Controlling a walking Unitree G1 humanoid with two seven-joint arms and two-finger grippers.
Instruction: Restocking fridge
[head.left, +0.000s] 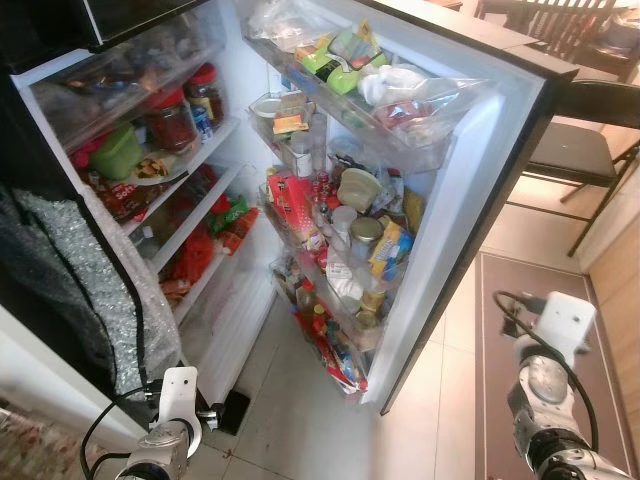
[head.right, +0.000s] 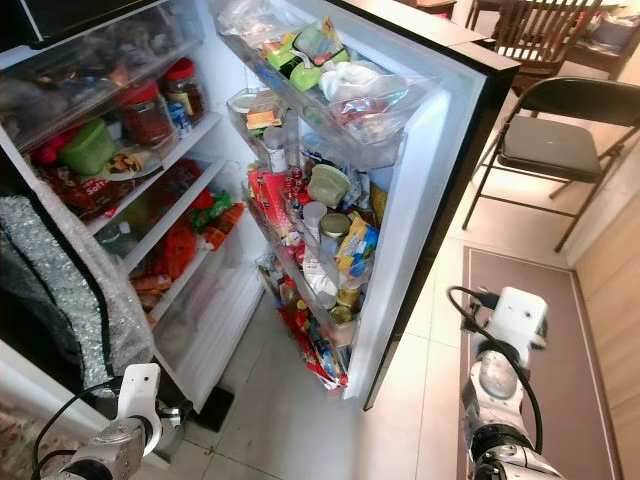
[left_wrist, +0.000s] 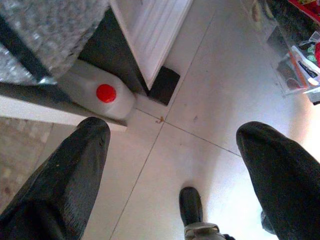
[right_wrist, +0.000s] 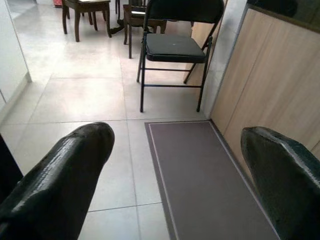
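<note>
Before the robot: fridge stands with its door swung wide, interior lit.
Far left: silver bubble-wrap bag hangs beside the fridge body.
Fridge shelves: packed; red-lidded jars on the upper shelf, green container beside them, red packets on the lower shelves.
Door racks: crowded top to bottom; green items and a white bag in the top rack, jars and tins mid-door, bottles and red packets at the bottom rack.
Left gripper: released, fingers spread wide, nothing between them; low, above the tiled floor near the fridge's lower corner.
Floor by fridge base: white jug with a red cap lies against the cabinet edge, just beside a small black block.
Right gripper: released, fingers well apart, empty; over the floor and a brown mat.
Right side: black folding chair beyond the mat, near a wooden panel.
</note>
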